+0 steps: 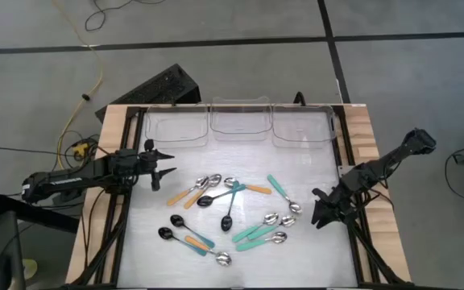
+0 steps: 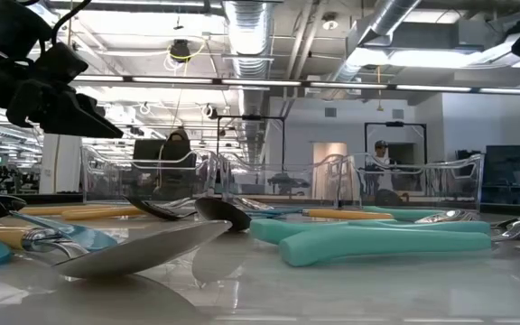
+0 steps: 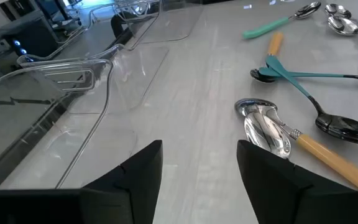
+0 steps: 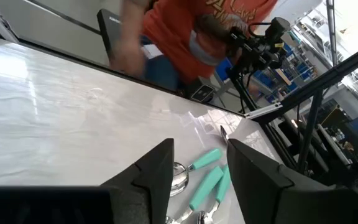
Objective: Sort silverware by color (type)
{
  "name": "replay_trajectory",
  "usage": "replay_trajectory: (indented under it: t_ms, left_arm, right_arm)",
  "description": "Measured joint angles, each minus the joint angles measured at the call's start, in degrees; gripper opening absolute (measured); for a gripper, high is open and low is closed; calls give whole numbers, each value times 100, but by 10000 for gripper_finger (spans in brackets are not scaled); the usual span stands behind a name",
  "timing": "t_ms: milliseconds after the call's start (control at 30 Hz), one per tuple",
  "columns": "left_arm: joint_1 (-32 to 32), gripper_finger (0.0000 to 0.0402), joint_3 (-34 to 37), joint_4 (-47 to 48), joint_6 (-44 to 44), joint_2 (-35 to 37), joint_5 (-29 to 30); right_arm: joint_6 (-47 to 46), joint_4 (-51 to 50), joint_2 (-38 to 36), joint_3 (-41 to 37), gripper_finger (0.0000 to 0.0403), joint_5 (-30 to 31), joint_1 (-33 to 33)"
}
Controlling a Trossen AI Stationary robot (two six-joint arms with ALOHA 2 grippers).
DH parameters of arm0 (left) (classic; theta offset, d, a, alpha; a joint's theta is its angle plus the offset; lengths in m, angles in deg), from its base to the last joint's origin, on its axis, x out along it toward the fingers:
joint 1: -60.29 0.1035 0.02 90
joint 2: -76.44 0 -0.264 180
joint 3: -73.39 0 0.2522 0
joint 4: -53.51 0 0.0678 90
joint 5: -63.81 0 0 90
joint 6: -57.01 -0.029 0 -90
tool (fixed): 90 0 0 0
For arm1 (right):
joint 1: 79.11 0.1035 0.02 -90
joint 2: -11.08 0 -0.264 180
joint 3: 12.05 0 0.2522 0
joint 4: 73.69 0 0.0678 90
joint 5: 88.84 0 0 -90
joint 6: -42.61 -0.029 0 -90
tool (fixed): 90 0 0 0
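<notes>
The left end effector (image 1: pixel 161 169) is held well above the tabletop (image 1: pixel 312 258) near its left edge, fingers partly open with nothing gripped between them. Right ahead of it, an orange-handled spoon (image 3: pixel 291 138) is seen lying bowl-up, close but not touched. The right end effector (image 1: pixel 321 211) is parked over by the right edge, also partly open and empty, with a couple of teal-handled spoons (image 4: pixel 205 176) visible past its fingers.

The rest of the silverware (image 1: pixel 230 211) is scattered loose across the middle of the tabletop: orange-handled ones toward the left of the pile, teal ones (image 1: pixel 256 232) bunched toward the right, and black-bowled spoons (image 1: pixel 176 236) nearer the front edge. One long black spoon (image 3: pixel 328 115) is crossed by a teal handle.

Three clear trays (image 1: pixel 238 121) are lined up along the back edge, none with a spoon in it. A person in an orange shirt (image 4: pixel 204 28) is seen beyond the tabletop in the right wrist view.
</notes>
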Motion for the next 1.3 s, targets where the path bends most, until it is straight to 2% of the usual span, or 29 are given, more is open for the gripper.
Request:
replay_trajectory:
  t_ms: [567, 667, 800, 967, 1067, 1167, 1300]
  left_arm:
    - [0, 195, 0, 0, 0, 0, 0]
    - [0, 195, 0, 0, 0, 1, 0]
    - [0, 195, 0, 0, 0, 1, 4]
    - [0, 195, 0, 0, 0, 1, 9]
    - [0, 195, 0, 0, 0, 1, 15]
    - [0, 195, 0, 0, 0, 1, 25]
    - [0, 195, 0, 0, 0, 1, 25]
  right_arm:
    - [-83, 3, -2, 3, 176, -32, -1]
    - [-635, -11, -10, 56, 176, -122, -1]
    - [-1150, 149, -8, 57, 176, 222, -60]
    - [-3613, 1161, -18, 69, 176, 579, -426]
    - [-4421, 1224, -8, 67, 176, 625, -625]
    - [-4600, 1226, -9, 67, 176, 732, -761]
    - [-4255, 1578, -7, 67, 176, 1695, -1017]
